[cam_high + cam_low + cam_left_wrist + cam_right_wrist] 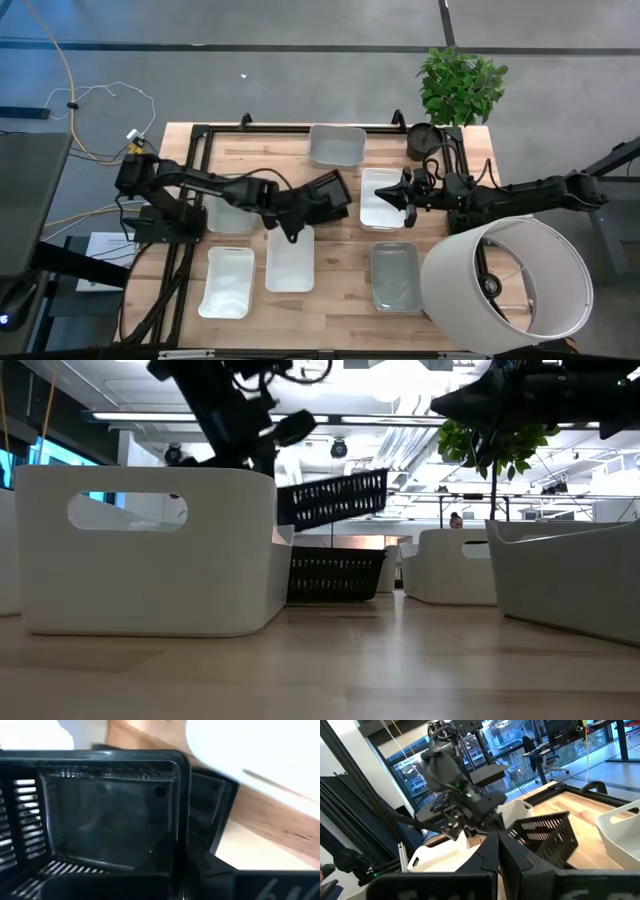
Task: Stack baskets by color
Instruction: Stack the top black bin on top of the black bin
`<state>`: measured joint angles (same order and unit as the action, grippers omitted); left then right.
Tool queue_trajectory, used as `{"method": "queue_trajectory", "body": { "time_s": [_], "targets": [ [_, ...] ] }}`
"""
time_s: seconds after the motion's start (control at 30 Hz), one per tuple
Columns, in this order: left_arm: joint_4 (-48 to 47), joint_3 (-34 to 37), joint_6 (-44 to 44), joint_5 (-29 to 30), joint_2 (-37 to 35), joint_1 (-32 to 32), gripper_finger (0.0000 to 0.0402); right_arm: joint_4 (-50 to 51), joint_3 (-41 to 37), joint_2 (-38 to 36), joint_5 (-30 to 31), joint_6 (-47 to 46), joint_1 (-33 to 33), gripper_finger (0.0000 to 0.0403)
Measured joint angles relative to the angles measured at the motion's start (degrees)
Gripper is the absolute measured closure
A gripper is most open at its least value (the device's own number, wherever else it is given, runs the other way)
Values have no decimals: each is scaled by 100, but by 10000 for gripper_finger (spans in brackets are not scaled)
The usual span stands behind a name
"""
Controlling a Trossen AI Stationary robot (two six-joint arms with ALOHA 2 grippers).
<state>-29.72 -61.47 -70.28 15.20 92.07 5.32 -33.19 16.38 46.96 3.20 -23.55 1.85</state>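
Observation:
A black slotted basket [335, 500] hangs tilted above the table's middle, with my left gripper [293, 214] shut on it. Below it a second black basket [335, 572] stands on the table. White baskets [228, 282] [290, 258] lie near the front edge, with another [230, 215] under the left arm. Grey baskets stand at the far edge [337, 145] and the front right [395, 277]. My right gripper [403, 193] is shut and empty, hovering level over a white basket [383, 195]. My left gripper holds the black basket by one end wall at its rim [514, 827], one finger inside and one outside as far as the wrist view shows. The fingers come from the table's left, slanting down. The basket is lifted clear and tilted, its open side [100, 820] facing the wrist camera.
A big white lampshade [510, 275] lies at the table's front right. A plant [460, 85] and a round black pot [425, 138] stand at the far right. Bare wood shows between the front baskets and at the table's front edge.

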Motion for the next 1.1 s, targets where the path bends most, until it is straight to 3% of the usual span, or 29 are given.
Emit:
{"method": "queue_trajectory", "body": {
  "time_s": [0.3, 0.83, 1.1],
  "targets": [
    [-198, 2, -325, -674, 221, 203, 401, 17, 0, -2, 0, 0, 0, 403],
    [-243, 2, -665, -817, 415, 284, 400, 126, 0, -2, 2, 0, 0, 403],
    [240, 2, -562, -862, 400, 282, 351, 124, 0, -2, 4, -2, 0, 403]
  ]
}}
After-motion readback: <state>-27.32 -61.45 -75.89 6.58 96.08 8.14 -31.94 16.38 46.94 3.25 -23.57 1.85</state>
